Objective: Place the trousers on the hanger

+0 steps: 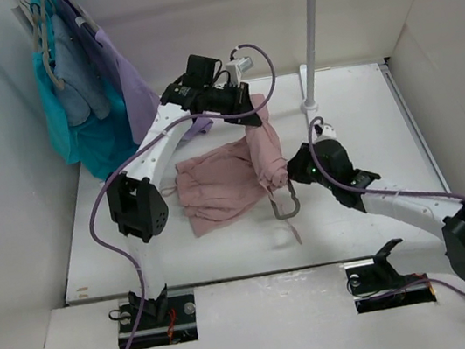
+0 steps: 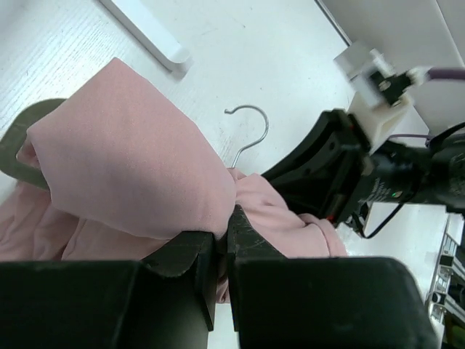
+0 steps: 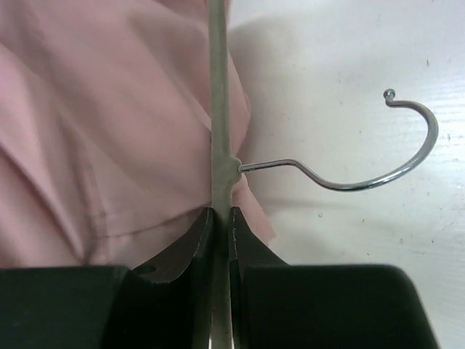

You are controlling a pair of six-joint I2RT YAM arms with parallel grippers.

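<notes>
The dusty-pink trousers (image 1: 221,183) lie bunched on the white table, with one part lifted up. My left gripper (image 1: 248,105) is shut on that lifted fabric; in the left wrist view the jaws (image 2: 224,243) pinch a fold of the trousers (image 2: 131,160). My right gripper (image 1: 293,174) is shut on the thin grey hanger (image 1: 286,207), right beside the trousers. In the right wrist view the jaws (image 3: 221,218) clamp the hanger's bar (image 3: 219,109) just below the hook (image 3: 363,178). The trousers (image 3: 94,131) lie against the bar's left side. The hook also shows in the left wrist view (image 2: 251,131).
A teal garment (image 1: 88,126) and a lilac garment (image 1: 135,88) hang on pale hangers at the back left. A white pole (image 1: 309,29) with a foot stands at the back, right of centre. White walls close in the table on both sides.
</notes>
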